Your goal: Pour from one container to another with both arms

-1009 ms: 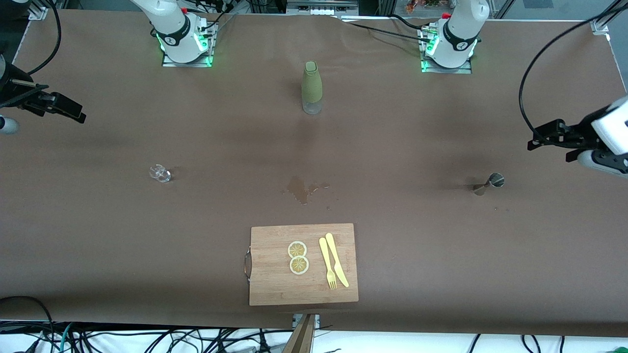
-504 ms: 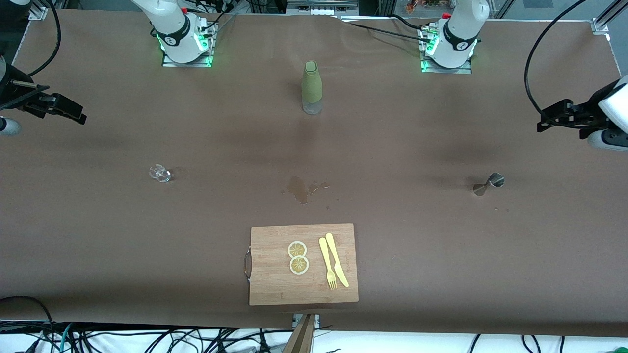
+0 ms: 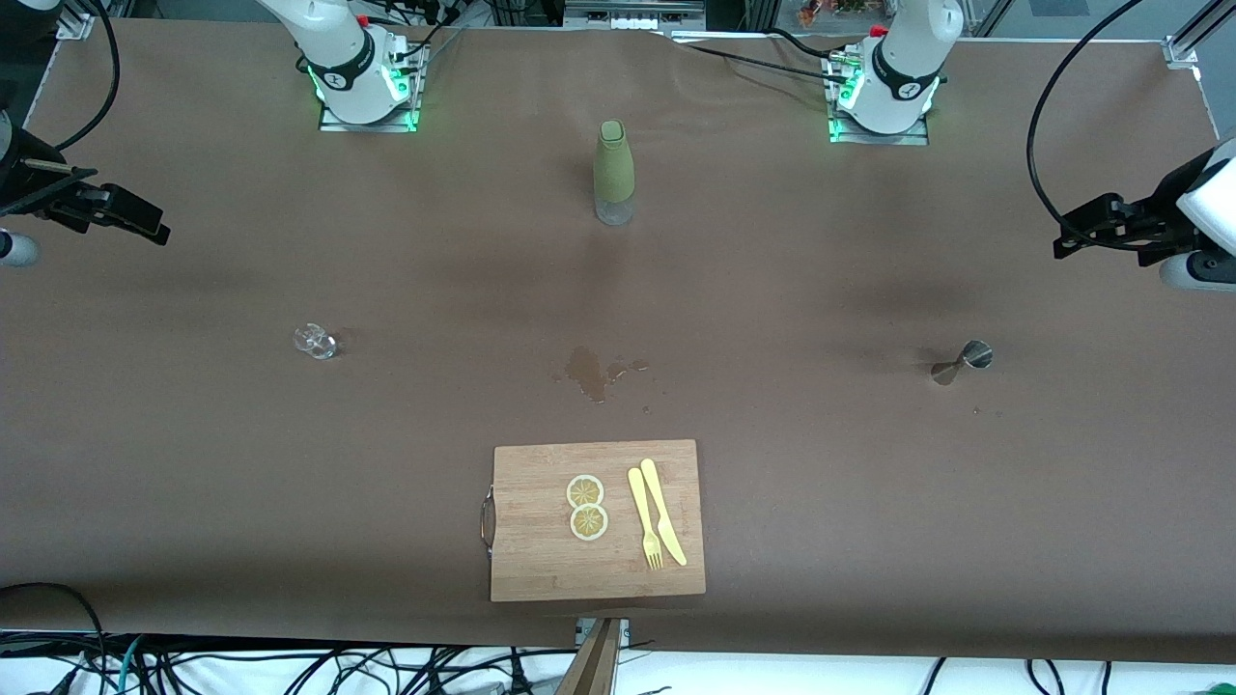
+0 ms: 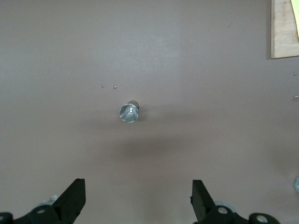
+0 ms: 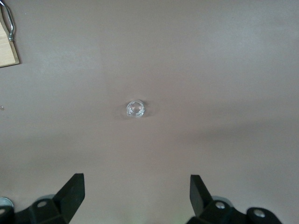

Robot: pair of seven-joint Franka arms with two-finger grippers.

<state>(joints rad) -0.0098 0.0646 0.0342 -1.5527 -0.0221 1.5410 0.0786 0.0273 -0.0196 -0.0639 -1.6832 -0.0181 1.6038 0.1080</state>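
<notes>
Both arms are hanging high at the table's [image 3: 193, 434] ends, the left hand [image 4: 138, 200] spread wide and empty over a small metal jigger [image 3: 963, 361], the right hand [image 5: 136, 198] likewise wide and empty over a small clear glass [image 3: 315, 341]. Between them a green-sleeved bottle [image 3: 613, 172] is standing near the bases, a wet spill [image 3: 592, 371] is lying mid-table, and a cutting board [image 3: 541, 560] is carrying lemon slices [image 3: 586, 507], knife and fork [image 3: 656, 523].

The left gripper [image 3: 1067, 235] hangs high over the left arm's end of the table, fingers [image 4: 74, 198] spread wide and empty. The right gripper [image 3: 145, 222] hangs likewise at the right arm's end, fingers [image 5: 72, 190] parted, nothing between them.
</notes>
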